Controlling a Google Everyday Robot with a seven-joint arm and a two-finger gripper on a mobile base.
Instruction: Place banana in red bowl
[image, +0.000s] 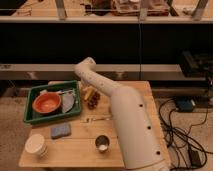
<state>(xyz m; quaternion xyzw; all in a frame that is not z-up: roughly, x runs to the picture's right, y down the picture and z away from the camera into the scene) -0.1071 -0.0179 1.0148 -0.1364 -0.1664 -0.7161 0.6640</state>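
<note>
The round, shallow orange-red bowl (46, 103) sits in a green rectangular plastic tray (31, 119) beside a grey plate (69, 102). The small curved yellow banana (88, 93) lies on the wooden table (75, 150) just outside the tray, at the bowl's 3 o'clock. The pincer (92, 100) hangs at the banana; whether it is open or closed cannot be told. The white arm (130, 125) hides the table's 3 o'clock side.

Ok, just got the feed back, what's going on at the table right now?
The robot's arm reaches across the right side of the table, with its gripper down by the banana, just right of the green tray. Whether it's open or closed on the banana can't be told. The red bowl sits in that tray with no banana in it, so the placing isn't done yet.
</note>
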